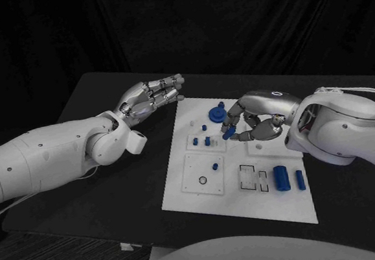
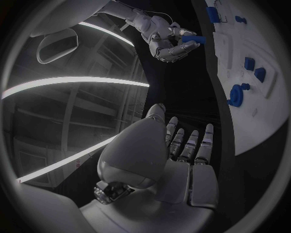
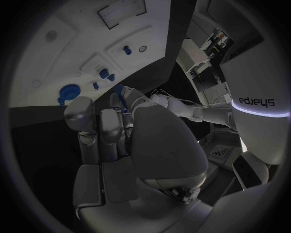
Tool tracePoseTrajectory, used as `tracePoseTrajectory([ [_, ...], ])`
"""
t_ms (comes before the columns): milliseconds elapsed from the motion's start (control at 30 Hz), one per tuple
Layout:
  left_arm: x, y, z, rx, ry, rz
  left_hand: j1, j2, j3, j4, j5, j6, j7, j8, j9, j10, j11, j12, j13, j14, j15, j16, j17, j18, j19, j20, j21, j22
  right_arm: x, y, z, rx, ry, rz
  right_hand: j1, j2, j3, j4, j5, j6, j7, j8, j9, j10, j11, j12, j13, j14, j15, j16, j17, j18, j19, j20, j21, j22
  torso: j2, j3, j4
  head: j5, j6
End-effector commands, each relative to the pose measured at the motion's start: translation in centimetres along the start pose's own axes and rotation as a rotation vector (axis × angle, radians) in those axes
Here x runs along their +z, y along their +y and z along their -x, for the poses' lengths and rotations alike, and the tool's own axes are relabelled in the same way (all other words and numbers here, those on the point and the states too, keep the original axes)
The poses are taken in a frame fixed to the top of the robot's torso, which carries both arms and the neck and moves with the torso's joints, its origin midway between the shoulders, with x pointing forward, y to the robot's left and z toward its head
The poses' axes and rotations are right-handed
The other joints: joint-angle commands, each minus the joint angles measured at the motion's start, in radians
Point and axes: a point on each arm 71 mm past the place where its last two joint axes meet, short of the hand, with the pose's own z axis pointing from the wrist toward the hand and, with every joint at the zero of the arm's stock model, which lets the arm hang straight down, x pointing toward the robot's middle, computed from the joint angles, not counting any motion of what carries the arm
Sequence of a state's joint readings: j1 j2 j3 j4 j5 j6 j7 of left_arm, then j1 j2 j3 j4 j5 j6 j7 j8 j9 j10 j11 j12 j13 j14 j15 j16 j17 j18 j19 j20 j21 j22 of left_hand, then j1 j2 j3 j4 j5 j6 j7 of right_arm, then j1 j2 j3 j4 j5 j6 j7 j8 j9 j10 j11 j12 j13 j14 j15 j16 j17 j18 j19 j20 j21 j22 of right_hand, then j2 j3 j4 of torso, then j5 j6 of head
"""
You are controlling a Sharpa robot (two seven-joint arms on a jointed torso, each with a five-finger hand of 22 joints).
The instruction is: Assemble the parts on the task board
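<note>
The right hand hovered over the middle of the task board, pinching a small blue part at its fingertips. A blue disc lay just beyond it, two blue cylinders nearer the robot. The left hand hung off the board's far left corner, fingers extended, holding nothing.

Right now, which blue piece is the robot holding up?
The small blue piece pinched in the right hand fingers, lifted above the board. The other blue pieces all sit on the board, untouched.
</note>
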State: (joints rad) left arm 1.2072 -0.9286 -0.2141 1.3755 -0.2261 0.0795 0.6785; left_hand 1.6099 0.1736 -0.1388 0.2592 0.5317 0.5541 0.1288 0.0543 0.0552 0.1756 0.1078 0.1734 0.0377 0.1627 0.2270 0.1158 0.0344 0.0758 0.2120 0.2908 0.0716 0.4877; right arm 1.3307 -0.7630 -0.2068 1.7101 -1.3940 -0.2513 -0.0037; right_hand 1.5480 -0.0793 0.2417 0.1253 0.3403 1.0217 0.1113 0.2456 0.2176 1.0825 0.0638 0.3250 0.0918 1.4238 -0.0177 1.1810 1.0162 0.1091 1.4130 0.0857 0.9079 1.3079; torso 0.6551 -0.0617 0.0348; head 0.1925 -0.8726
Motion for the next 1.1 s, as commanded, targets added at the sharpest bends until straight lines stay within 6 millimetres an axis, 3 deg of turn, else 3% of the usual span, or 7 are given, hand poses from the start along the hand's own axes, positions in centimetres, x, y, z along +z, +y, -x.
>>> tracePoseTrajectory([
  [33, 0.0, -0.6, 0.0, 0.004, -0.016, -0.088, 0.005, -0.008, 0.006, 0.001, 0.003, 0.008, 0.0, 0.002, 0.001, 0.008, 0.003, 0.005, 0.002, -0.011, 0.001, 0.005, 0.0, -0.005, -0.02, -0.001, -0.008, -0.02, 0.9, 0.7, -1.5, -0.032, 0.067, 0.029, 0.012, -0.001, 0.006, -0.002, 0.005, 0.007, 0.013, 0.032, 0.054, 0.008, 0.001, -0.007, -0.001, -0.007, 0.002, -0.004, 0.002, 0.005, -0.008, -0.001, -0.003, 0.112, -0.001, -0.0013, 0.001, 0.001, 0.0],
  [267, 0.0, -0.9, 0.0, 0.024, -0.037, -0.124, 0.0, -0.018, 0.007, 0.008, 0.004, 0.038, 0.003, 0.008, 0.004, 0.027, 0.006, 0.022, 0.005, -0.015, -0.003, 0.011, 0.0, 0.021, -0.039, -0.008, -0.015, -0.031, 2.6, 3.0, -4.2, -0.11, 0.089, 0.138, 0.016, -0.005, 0.015, -0.01, 0.018, 0.005, 0.015, 0.026, 0.054, 0.011, 0.003, -0.014, -0.004, -0.008, 0.003, -0.003, 0.002, 0.004, -0.009, -0.001, 0.002, 0.113, 0.002, 0.0012, 0.0043, 0.004, 0.0],
  [400, 0.0, -1.0, -0.1, 0.029, -0.042, -0.135, -0.002, -0.02, 0.007, 0.011, 0.006, 0.045, 0.003, 0.009, 0.004, 0.03, 0.006, 0.025, 0.005, -0.018, -0.007, 0.012, 0.0, 0.031, -0.044, -0.01, -0.016, -0.034, 3.1, 4.0, -5.3, -0.137, 0.087, 0.183, 0.016, -0.007, 0.017, -0.012, 0.021, 0.004, 0.015, 0.024, 0.053, 0.012, 0.003, -0.015, -0.005, -0.007, 0.003, -0.001, 0.005, 0.003, -0.008, -0.001, 0.005, 0.114, 0.003, -0.0017, 0.0048, 0.003, 0.0],
  [467, 0.1, -1.0, -0.1, 0.029, -0.042, -0.138, -0.002, -0.02, 0.007, 0.011, 0.006, 0.045, 0.003, 0.009, 0.004, 0.03, 0.006, 0.025, 0.005, -0.018, -0.007, 0.012, 0.0, 0.031, -0.044, -0.01, -0.016, -0.034, 3.3, 4.4, -5.8, -0.151, 0.081, 0.203, 0.016, -0.008, 0.019, -0.013, 0.022, 0.003, 0.016, 0.023, 0.053, 0.013, 0.003, -0.017, -0.005, -0.005, 0.003, 0.002, 0.009, 0.003, -0.007, -0.001, 0.01, 0.115, 0.003, -0.0032, 0.0044, 0.004, 0.0],
  [800, 0.2, -0.9, -0.2, 0.02, -0.03, -0.136, 0.001, -0.019, 0.012, 0.011, 0.01, 0.045, 0.004, 0.008, 0.004, 0.027, 0.006, 0.023, 0.004, -0.023, -0.012, 0.011, -0.001, 0.04, -0.047, -0.008, -0.016, -0.035, 3.6, 5.2, -7.8, -0.178, 0.085, 0.233, 0.013, -0.012, 0.021, -0.014, 0.021, 0.002, 0.017, 0.019, 0.052, 0.014, 0.004, -0.02, -0.006, -0.005, 0.003, 0.002, 0.009, 0.002, -0.007, 0.0, 0.012, 0.116, 0.002, 0.0003, 0.0024, 0.014, 0.0],
  [933, 0.1, -0.9, -0.2, 0.017, -0.028, -0.133, 0.002, -0.018, 0.013, 0.011, 0.01, 0.045, 0.004, 0.008, 0.004, 0.026, 0.006, 0.022, 0.004, -0.024, -0.012, 0.011, -0.001, 0.041, -0.047, -0.006, -0.016, -0.035, 3.6, 5.4, -8.2, -0.196, 0.085, 0.244, 0.013, -0.013, 0.024, -0.016, 0.022, 0.001, 0.017, 0.016, 0.052, 0.014, 0.004, -0.022, -0.007, 0.001, 0.004, 0.015, 0.025, -0.001, -0.001, 0.0, 0.033, 0.12, 0.002, -0.0002, 0.0019, 0.016, 0.0],
  [1100, 0.1, -0.9, -0.2, 0.016, -0.027, -0.131, 0.002, -0.018, 0.013, 0.011, 0.01, 0.045, 0.004, 0.008, 0.004, 0.026, 0.006, 0.022, 0.004, -0.024, -0.012, 0.011, -0.001, 0.041, -0.047, -0.006, -0.016, -0.035, 3.6, 5.6, -8.6, -0.227, 0.093, 0.253, 0.002, -0.017, 0.04, -0.022, 0.021, 0.009, 0.016, 0.005, 0.052, 0.024, 0.003, -0.034, -0.011, 0.041, 0.002, 0.086, 0.11, -0.021, 0.036, -0.001, 0.157, 0.147, 0.002, -0.0002, 0.0026, 0.019, 0.0],
])
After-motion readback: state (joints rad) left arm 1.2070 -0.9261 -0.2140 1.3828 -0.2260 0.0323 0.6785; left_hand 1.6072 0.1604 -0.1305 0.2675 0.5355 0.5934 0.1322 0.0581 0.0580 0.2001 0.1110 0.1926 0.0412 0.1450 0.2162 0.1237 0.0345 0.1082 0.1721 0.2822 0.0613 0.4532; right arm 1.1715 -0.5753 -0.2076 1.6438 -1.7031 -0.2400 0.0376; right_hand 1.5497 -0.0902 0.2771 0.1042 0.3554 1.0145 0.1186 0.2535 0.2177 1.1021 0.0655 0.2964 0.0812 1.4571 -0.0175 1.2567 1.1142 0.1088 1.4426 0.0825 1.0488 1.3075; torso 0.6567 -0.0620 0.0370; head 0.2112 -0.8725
